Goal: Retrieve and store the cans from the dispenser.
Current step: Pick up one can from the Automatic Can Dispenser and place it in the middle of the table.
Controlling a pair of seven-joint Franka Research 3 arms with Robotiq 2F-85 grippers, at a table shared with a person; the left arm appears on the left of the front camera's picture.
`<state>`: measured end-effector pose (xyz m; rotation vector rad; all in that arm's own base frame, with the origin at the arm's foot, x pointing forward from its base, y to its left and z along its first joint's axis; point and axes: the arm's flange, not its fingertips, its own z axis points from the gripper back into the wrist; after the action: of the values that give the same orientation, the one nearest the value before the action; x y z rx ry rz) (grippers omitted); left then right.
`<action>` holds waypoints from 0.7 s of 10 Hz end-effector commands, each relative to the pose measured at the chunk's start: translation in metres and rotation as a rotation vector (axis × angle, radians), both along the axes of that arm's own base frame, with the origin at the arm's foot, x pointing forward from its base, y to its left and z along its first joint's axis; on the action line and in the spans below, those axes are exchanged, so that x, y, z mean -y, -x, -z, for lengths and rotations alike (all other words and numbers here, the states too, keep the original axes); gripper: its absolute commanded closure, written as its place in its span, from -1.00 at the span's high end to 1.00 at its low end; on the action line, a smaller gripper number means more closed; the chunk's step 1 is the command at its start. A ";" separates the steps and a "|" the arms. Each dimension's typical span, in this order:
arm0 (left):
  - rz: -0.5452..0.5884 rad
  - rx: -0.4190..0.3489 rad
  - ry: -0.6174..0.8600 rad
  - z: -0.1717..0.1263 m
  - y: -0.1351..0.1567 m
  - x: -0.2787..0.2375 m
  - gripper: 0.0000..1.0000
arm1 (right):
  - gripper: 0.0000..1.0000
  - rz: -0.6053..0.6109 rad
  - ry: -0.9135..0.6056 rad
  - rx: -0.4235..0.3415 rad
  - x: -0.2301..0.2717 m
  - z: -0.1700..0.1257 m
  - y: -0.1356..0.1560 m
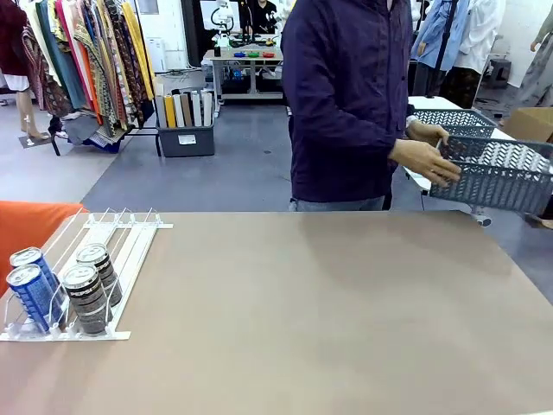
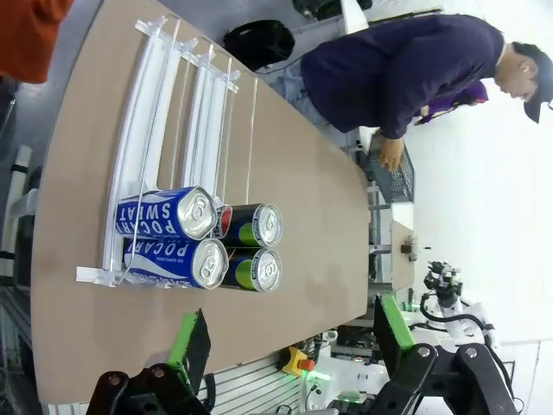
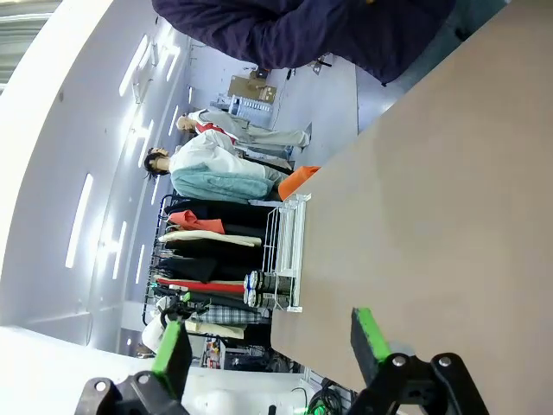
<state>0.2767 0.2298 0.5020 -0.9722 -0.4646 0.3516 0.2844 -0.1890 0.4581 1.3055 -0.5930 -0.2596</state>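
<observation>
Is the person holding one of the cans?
No, the person's hands hold a blue-grey mesh basket, and all four cans sit in the dispenser.

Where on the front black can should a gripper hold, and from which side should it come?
Probably the upper body of the front black can, from above. It stands upright, its lower part behind the clear lip of the dispenser, with a blue can close on its left and another black can behind.

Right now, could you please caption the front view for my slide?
Four cans sit in the dispenser while a person holds a mesh basket.
</observation>
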 end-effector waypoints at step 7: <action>0.381 -0.229 -0.864 -0.033 -0.065 0.228 1.00 | 1.00 0.000 -0.012 0.010 0.000 -0.005 0.000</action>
<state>0.3292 -0.0040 0.5406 -0.2091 -0.2130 -0.0448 0.2848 -0.1885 0.4589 1.3027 -0.5919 -0.2573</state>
